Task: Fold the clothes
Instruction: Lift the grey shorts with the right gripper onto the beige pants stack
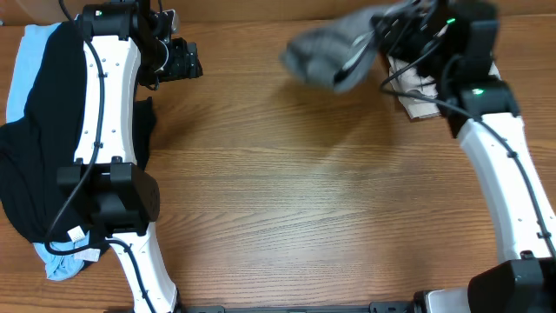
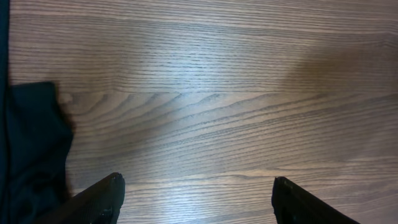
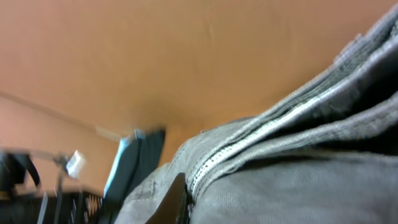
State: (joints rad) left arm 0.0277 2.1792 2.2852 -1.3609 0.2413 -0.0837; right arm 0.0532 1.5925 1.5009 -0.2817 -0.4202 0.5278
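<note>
The grey-olive shorts [image 1: 326, 50] hang blurred in the air at the back right, held up by my right gripper [image 1: 375, 42]. In the right wrist view the grey cloth [image 3: 298, 168] with its stitched seam fills the lower right of the frame against my right gripper's finger [image 3: 177, 199], which is shut on it. A pile of black [image 1: 39, 130] and light-blue [image 1: 24, 65] garments lies at the left edge. My left gripper [image 1: 184, 61] is open and empty at the back left, over bare wood [image 2: 199, 199], with black cloth [image 2: 31, 143] just to its left.
A small beige-and-white folded item [image 1: 421, 91] lies under the right arm at the back right. The left arm's forearm reaches over the black pile. The wooden table [image 1: 304, 200] spreads across the middle.
</note>
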